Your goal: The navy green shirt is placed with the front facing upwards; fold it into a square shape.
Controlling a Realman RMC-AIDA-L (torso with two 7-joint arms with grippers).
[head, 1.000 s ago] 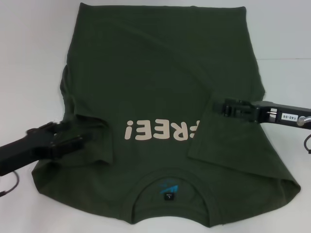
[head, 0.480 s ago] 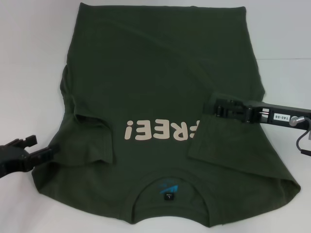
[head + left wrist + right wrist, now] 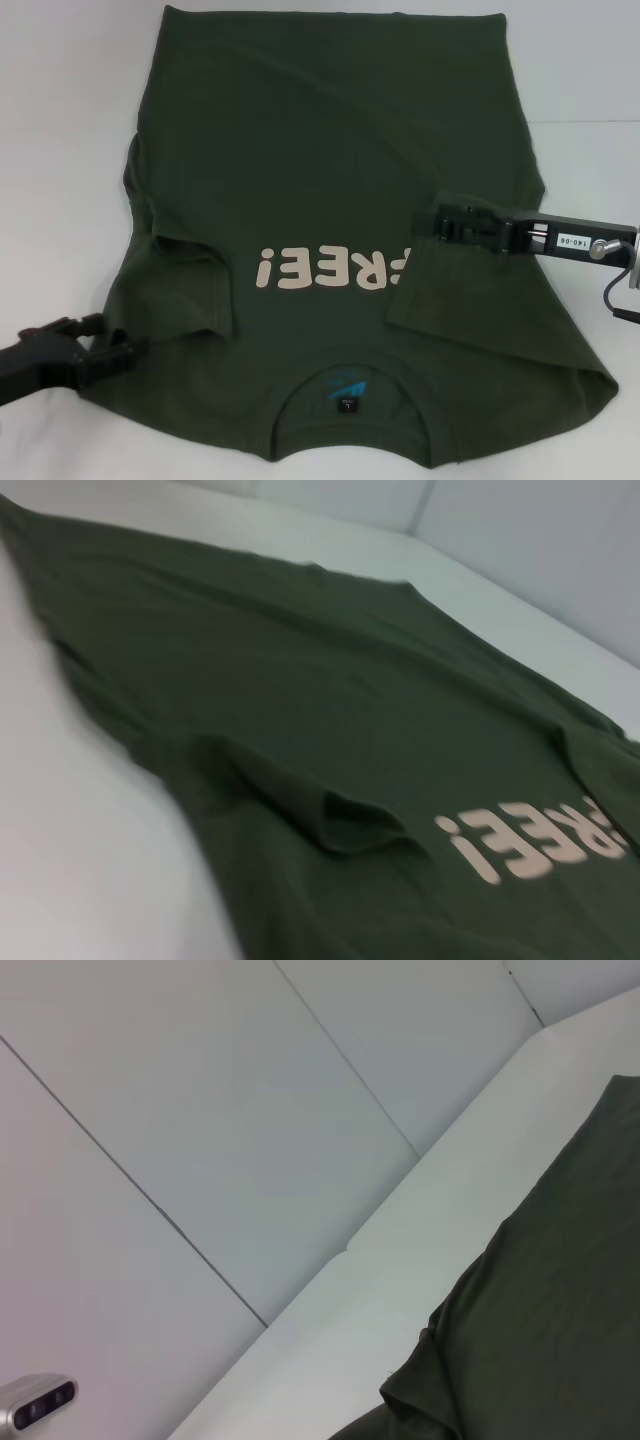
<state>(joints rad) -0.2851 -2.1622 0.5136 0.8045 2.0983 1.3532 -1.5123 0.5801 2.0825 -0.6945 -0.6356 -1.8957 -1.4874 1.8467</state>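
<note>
White table (image 3: 60, 150), one shirt (image 3: 320, 140), two claws

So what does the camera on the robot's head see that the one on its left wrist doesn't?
Only the head view shows both hands: the left hand at the shirt's near left edge, the right hand over the folded-in right sleeve, plus the blue neck label. Only the left wrist view shows the pale back wall. Both show the dark olive-green cotton T-shirt and its cream lettering.

The navy green shirt (image 3: 330, 180) is soft matt cloth (lettering looks flat, not shiny), on a smooth white table (image 3: 60, 120); both grippers look matt black plastic.
</note>
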